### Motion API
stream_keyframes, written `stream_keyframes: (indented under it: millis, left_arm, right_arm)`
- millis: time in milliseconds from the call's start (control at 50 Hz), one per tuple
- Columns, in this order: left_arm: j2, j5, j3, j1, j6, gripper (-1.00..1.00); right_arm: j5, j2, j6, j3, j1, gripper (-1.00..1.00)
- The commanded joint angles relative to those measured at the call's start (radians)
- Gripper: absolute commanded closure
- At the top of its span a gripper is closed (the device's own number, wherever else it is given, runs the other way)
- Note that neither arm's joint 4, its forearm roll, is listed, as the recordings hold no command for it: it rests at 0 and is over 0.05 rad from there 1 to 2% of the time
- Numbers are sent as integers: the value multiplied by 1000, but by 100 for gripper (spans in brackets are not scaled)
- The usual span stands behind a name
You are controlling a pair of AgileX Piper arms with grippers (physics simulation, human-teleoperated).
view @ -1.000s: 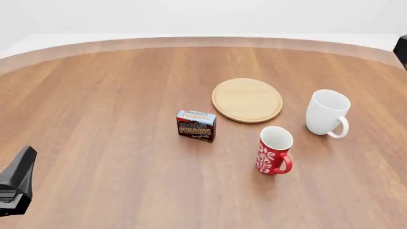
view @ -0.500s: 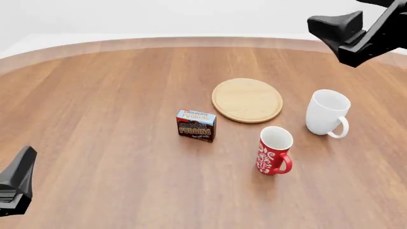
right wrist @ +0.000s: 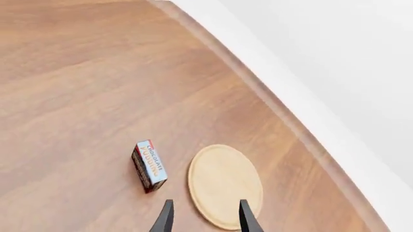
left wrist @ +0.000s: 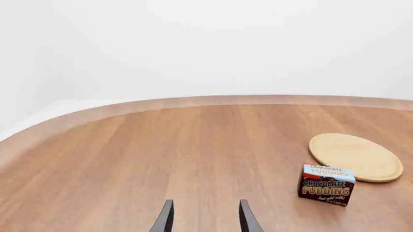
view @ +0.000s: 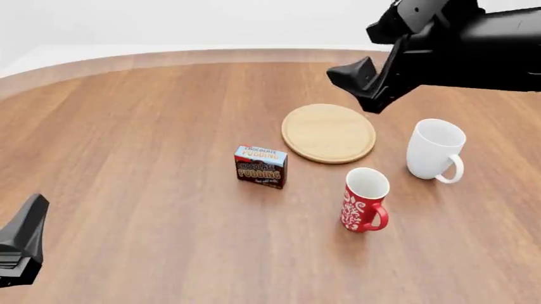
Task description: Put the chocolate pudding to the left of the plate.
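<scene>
The chocolate pudding [view: 260, 166] is a small brown and red box with a light blue top, standing on the table just left of and nearer than the plate [view: 328, 133], a flat light-wood disc. My right gripper [view: 355, 79] hangs in the air above the plate's far edge, open and empty. Its wrist view shows the pudding [right wrist: 149, 166] and the plate [right wrist: 225, 185] far below its fingers [right wrist: 166, 218]. My left gripper [view: 25, 235] is low at the near left, open and empty. Its wrist view shows the pudding [left wrist: 326, 185] and the plate [left wrist: 355, 157] well ahead.
A white mug [view: 435, 151] stands right of the plate. A red patterned mug [view: 365, 199] stands nearer, in front of the plate's right side. The wooden table [view: 135, 126] has a curved far edge against a white surround.
My right arm has swung in from the upper right towards the left and now hangs over the plate's far edge. The left arm, pudding, plate and mugs have not moved.
</scene>
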Motion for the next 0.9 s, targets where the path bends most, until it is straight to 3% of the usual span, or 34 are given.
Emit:
stream_keyframes:
  millis: [20,900]
  left_arm:
    - [0,0,0,0,0,-100]
    - [0,0,0,0,0,-100]
  right_arm:
    - [-37,91,7,23,45,-100]
    - [-158,355,58,11,111,-100]
